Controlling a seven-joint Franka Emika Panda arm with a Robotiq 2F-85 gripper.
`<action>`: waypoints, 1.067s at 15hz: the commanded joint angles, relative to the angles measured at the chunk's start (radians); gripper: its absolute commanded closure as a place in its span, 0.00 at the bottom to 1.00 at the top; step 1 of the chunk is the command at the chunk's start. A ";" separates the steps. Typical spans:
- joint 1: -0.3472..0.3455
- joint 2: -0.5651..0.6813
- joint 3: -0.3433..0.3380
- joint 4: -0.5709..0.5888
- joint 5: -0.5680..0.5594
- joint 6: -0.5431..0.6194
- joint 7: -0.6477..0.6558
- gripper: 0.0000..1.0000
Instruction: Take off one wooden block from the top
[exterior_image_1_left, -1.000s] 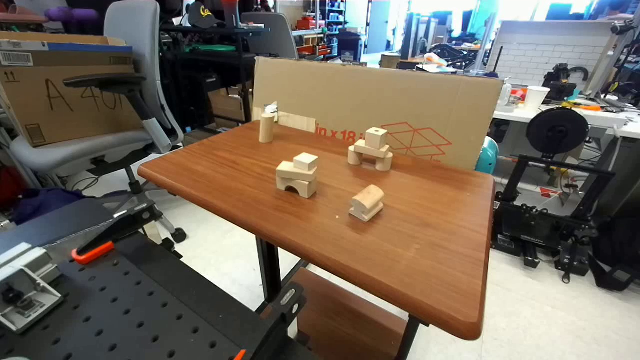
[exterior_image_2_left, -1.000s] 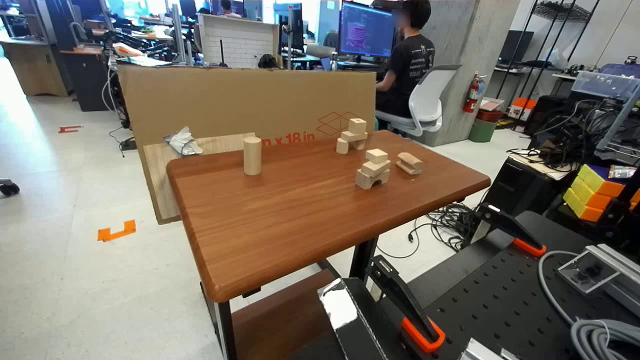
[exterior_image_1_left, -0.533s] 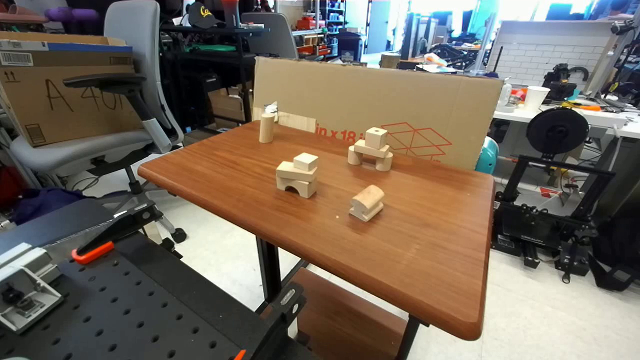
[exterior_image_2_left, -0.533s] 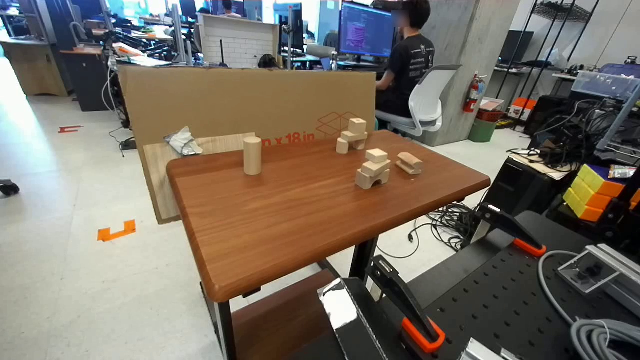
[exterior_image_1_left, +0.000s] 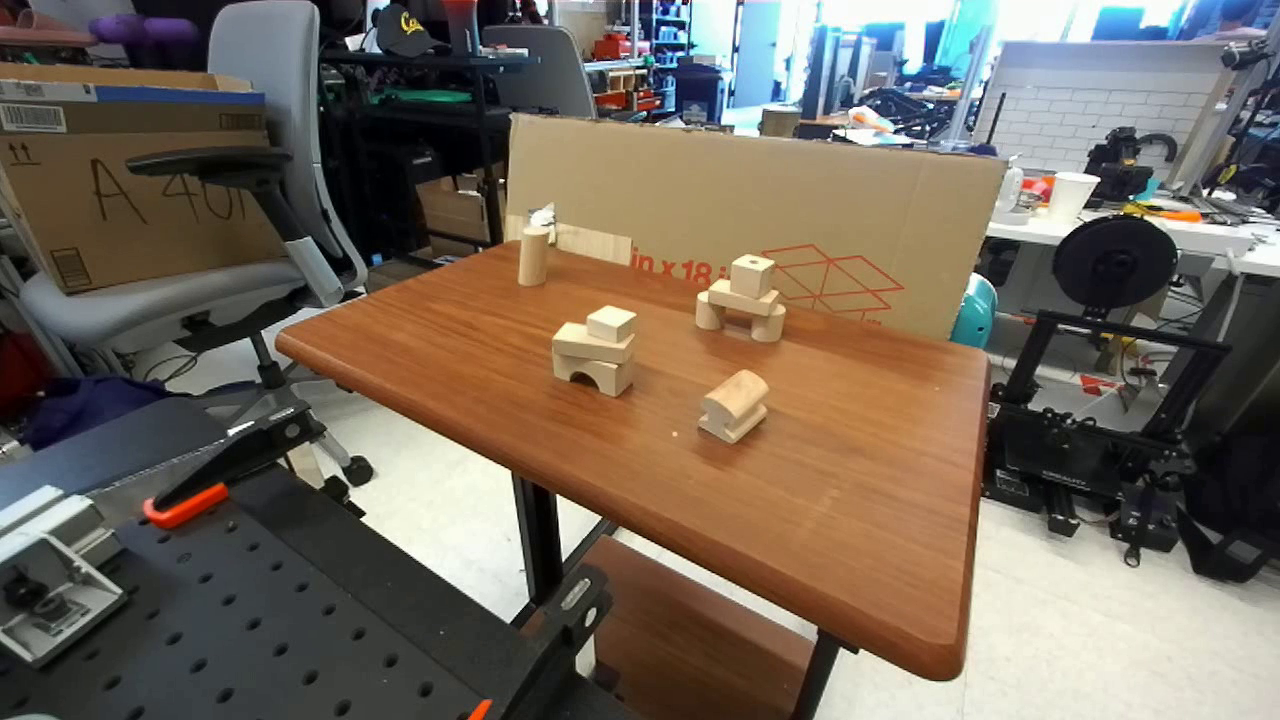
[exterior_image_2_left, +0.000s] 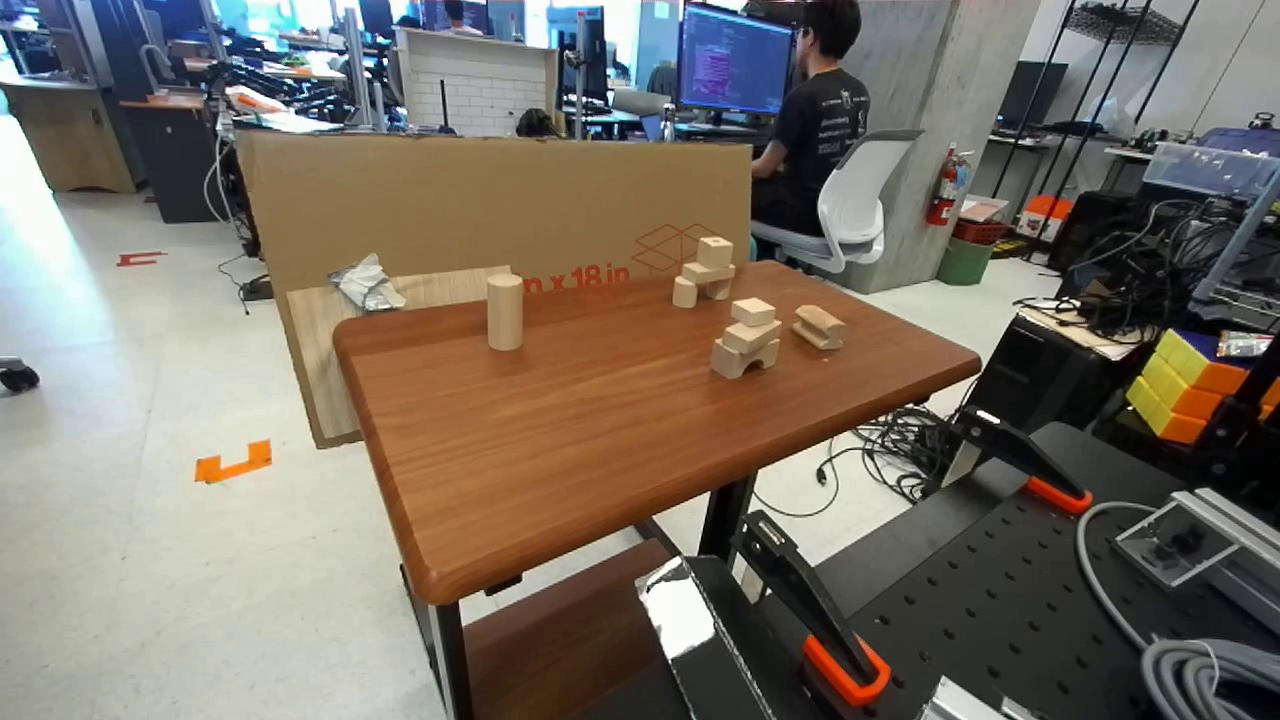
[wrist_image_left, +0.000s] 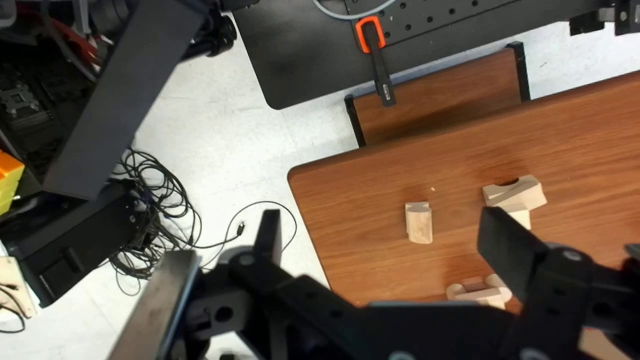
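Note:
The wooden block, small and pale, lies on top of a stack in both exterior views (exterior_image_1_left: 611, 323) (exterior_image_2_left: 753, 311). It rests on a larger oblong block (exterior_image_1_left: 592, 343), which sits a little turned on an arch-shaped block (exterior_image_1_left: 593, 372). In the wrist view the wooden block (wrist_image_left: 520, 215) shows just beyond the right fingertip, which hides part of it. A similar small cube (exterior_image_1_left: 752, 275) tops the back stack, on a flat piece across short round posts. My gripper (wrist_image_left: 384, 220) is open and empty, high above the table. It is out of view in both exterior views.
A rounded, grooved wooden piece (exterior_image_1_left: 735, 405) stands on the brown table (exterior_image_1_left: 830, 490) near the stacks; it shows between the fingers in the wrist view (wrist_image_left: 419, 222). A tall wooden cylinder (exterior_image_2_left: 505, 312) stands by the far edge. A cardboard sheet (exterior_image_2_left: 500, 200) stands behind the table.

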 joint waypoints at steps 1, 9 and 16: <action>0.056 0.137 0.026 0.048 0.030 0.112 0.024 0.00; 0.144 0.491 0.074 0.199 0.052 0.275 0.029 0.00; 0.192 0.706 0.078 0.346 0.113 0.291 -0.016 0.00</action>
